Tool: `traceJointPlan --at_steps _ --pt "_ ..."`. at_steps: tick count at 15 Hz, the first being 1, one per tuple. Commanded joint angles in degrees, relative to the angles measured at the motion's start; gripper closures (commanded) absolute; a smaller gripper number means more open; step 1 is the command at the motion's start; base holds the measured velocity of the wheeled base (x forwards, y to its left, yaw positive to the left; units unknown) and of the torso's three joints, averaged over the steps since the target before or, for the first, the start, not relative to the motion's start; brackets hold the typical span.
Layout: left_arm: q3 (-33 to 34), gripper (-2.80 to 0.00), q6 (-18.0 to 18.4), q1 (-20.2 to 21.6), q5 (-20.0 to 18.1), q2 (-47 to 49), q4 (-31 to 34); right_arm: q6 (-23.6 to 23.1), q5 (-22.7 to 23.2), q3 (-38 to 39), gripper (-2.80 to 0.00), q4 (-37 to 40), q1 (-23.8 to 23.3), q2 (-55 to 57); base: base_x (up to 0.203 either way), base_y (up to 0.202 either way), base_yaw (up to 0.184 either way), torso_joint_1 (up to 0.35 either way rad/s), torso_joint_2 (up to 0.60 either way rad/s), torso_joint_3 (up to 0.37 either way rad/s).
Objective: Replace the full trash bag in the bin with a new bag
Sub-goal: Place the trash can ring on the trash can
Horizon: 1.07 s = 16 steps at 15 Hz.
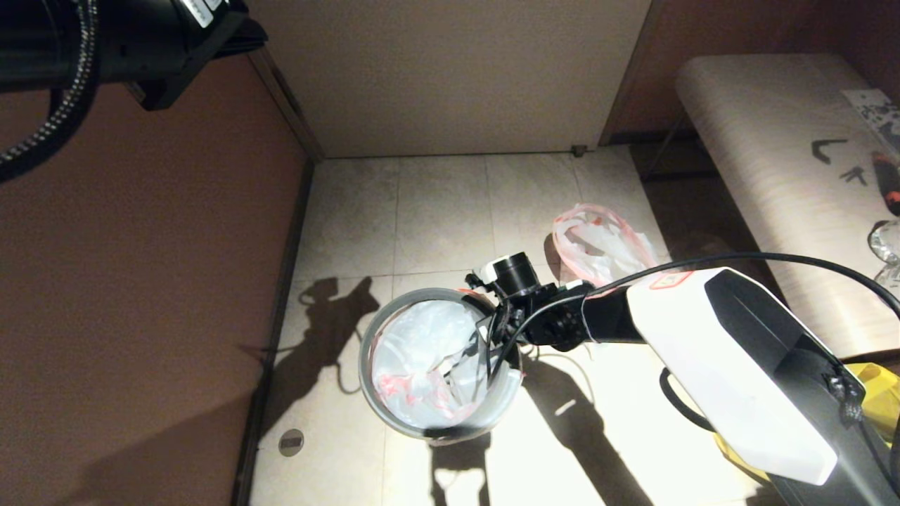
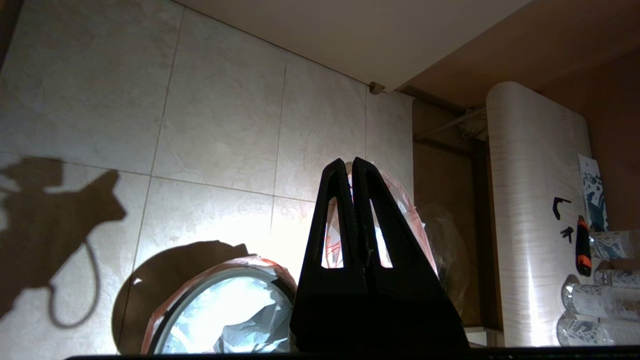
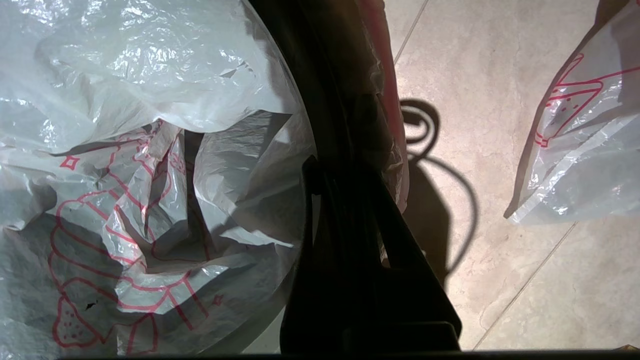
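The bin point(image 1: 370, 337) stands on the tiled floor with the new bag point(image 1: 425, 351) lining it, white plastic printed with red. The bag's hem hangs outside, under the grey hoop point(image 2: 195, 290). My right gripper point(image 1: 492, 344) is at the bin's right rim, shut on the grey hoop; in the right wrist view the right gripper point(image 3: 340, 170) is a dark shape. The full trash bag point(image 1: 598, 246) sits on the floor behind the bin and also shows as the full trash bag point(image 3: 580, 150). My left gripper point(image 2: 352, 162) is raised high at the left, shut and empty.
A pale bench point(image 1: 773, 161) with tools and bottles point(image 2: 600, 300) runs along the right. A crinkly clear bag point(image 2: 450, 240) stands beside the full bag. A yellow bag point(image 1: 882, 393) is at the right edge. A brown wall borders the left, with a floor drain point(image 1: 291, 441) near it.
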Motion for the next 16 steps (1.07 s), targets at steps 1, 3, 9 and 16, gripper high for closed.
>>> traceJointPlan --at_steps 1,3,9,16 --pt "0.0 0.00 -0.2 0.0 0.1 0.3 0.0 -0.1 -0.2 0.0 0.00 0.0 0.1 0.2 0.000 0.000 0.000 0.000 0.00 0.000" --pt "0.0 0.00 -0.2 -0.1 0.1 0.2 0.0 0.0 -1.9 0.0 0.00 0.2 0.5 -0.9 0.000 0.000 0.000 0.000 0.00 0.000" --pt "0.1 0.00 -0.2 -0.1 0.1 0.0 0.0 0.2 -3.9 0.7 0.00 0.6 0.9 -3.0 0.000 0.000 0.000 0.000 0.00 0.000" --pt "-0.1 0.00 -0.2 -0.1 0.1 0.4 0.0 0.5 -4.2 1.6 0.00 0.7 1.3 -1.3 0.000 0.000 0.000 0.000 0.00 0.000"
